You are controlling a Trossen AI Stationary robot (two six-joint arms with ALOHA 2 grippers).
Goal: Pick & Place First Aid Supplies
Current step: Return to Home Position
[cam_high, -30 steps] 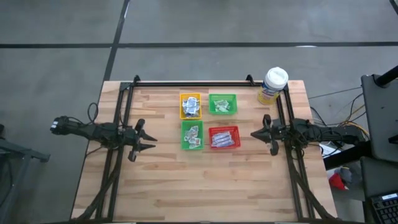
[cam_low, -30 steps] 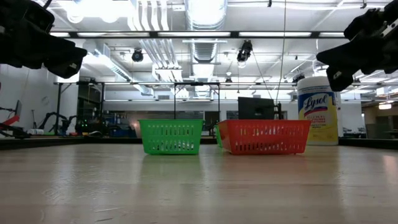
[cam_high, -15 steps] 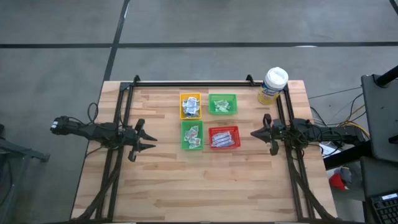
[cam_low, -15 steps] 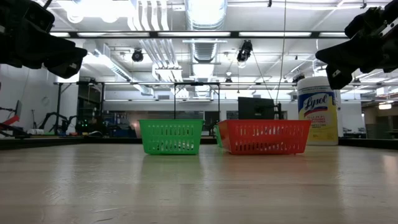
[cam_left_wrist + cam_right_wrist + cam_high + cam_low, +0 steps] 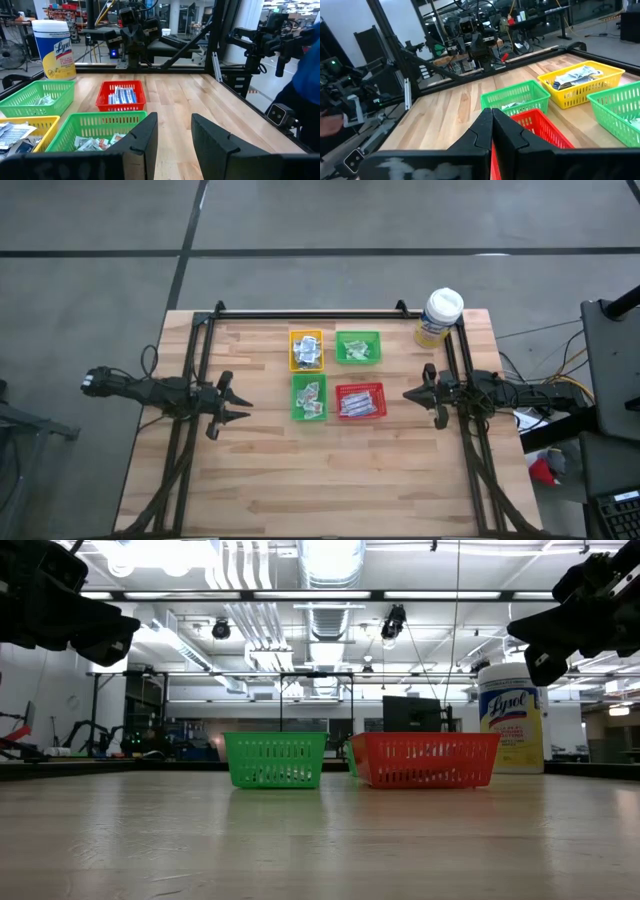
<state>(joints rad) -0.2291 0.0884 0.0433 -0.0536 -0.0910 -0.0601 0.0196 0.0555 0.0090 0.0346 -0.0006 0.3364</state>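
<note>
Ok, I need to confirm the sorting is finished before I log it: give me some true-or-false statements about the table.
1. The red tray holds blue-and-white packs. True.
2. The left gripper grips a packet. False: it is open and empty, over the left side of the table.
3. The right gripper is shut. True.
4. The yellow canister stands in a tray. False: it stands on the table itself, at the back right corner.

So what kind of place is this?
Probably a robotics lab or workshop: bare ceiling ducts, a concrete floor, and what look like more dark robot rigs beyond the wooden table.
</note>
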